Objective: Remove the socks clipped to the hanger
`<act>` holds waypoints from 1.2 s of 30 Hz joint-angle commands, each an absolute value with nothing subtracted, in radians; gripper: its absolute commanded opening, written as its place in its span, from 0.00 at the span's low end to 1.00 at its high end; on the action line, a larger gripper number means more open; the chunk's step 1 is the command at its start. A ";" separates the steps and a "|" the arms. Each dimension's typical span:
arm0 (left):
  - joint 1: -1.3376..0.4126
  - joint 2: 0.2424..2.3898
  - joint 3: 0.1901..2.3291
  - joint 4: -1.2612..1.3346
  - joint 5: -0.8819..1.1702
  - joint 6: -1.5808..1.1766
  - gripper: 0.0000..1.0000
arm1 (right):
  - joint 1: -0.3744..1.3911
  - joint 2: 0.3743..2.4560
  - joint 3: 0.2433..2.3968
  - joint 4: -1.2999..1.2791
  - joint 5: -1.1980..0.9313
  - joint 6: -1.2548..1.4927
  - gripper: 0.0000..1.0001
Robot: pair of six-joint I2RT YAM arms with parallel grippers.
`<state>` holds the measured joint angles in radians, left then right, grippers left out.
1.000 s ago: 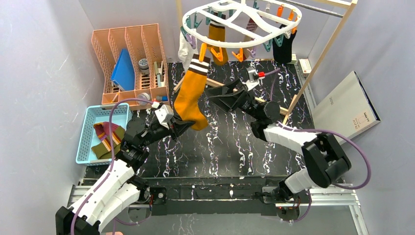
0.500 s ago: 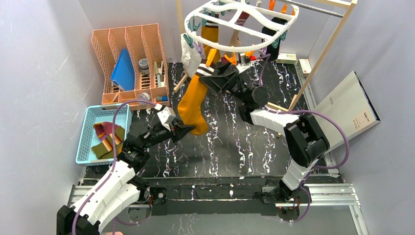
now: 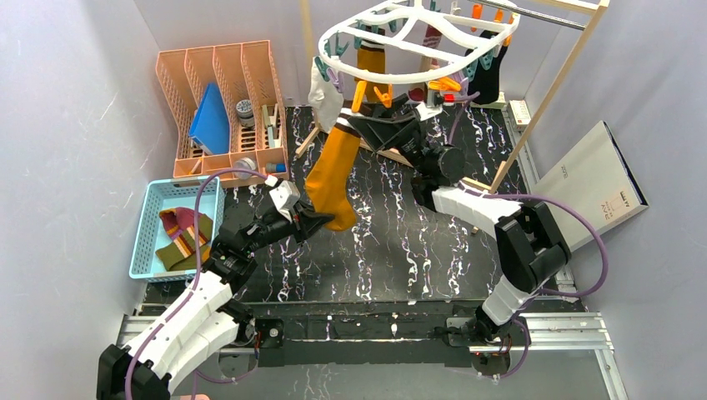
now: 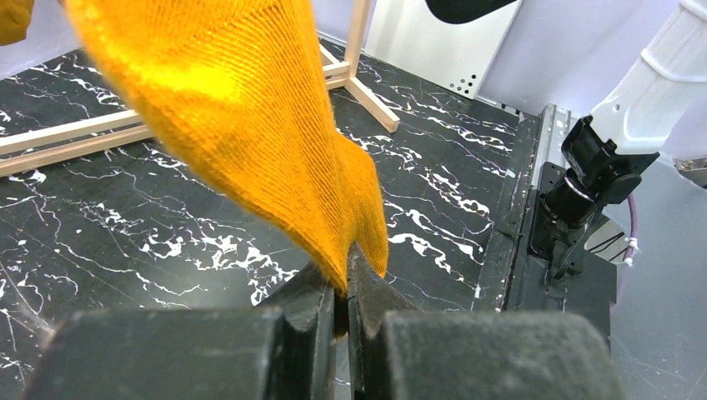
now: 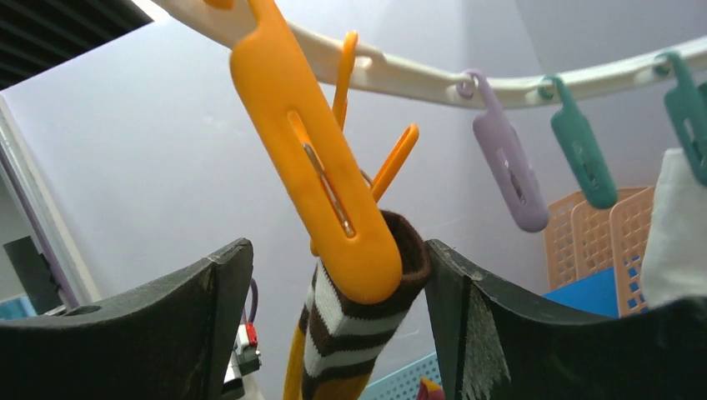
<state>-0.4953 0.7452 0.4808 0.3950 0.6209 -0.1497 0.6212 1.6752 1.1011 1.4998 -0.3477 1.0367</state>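
The white oval hanger (image 3: 392, 79) hangs at the top with orange and teal clips on its rim. A mustard yellow sock (image 3: 333, 171) with a brown-and-white striped cuff (image 5: 358, 333) hangs from an orange clip (image 5: 325, 183). My left gripper (image 3: 321, 218) is shut on the sock's toe (image 4: 358, 225), stretching the sock on a slant. My right gripper (image 5: 338, 250) is open and straddles the clip's lower end and the cuff, which lies against one finger (image 5: 467, 308). A white sock (image 3: 323, 87), another mustard sock (image 3: 369, 60) and a black sock (image 3: 483, 73) stay clipped.
A teal basket (image 3: 158, 196) at the left holds striped socks (image 3: 183, 237). A peach organiser (image 3: 221, 108) stands behind it. The wooden frame's post (image 3: 546, 92) and base bars (image 4: 75, 137) stand under the hanger. A grey box (image 3: 588, 179) lies at the right.
My right gripper has risen and moved toward the hanger from beside the sock to the orange clip at the cuff. The hanger has swung and tilted. My left gripper has kept its hold on the toe.
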 commanded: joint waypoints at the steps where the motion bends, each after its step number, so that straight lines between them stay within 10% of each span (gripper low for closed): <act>1: -0.507 0.746 0.467 0.418 0.646 -0.168 0.00 | 0.615 1.603 1.077 1.631 -0.221 0.972 0.81; 23: -0.540 0.765 0.463 0.432 0.617 -0.187 0.00 | 0.649 1.666 1.129 1.674 -0.013 0.985 0.77; 36: -0.549 0.781 0.464 0.427 0.614 -0.186 0.00 | 0.649 1.691 1.156 1.689 -0.005 1.001 0.45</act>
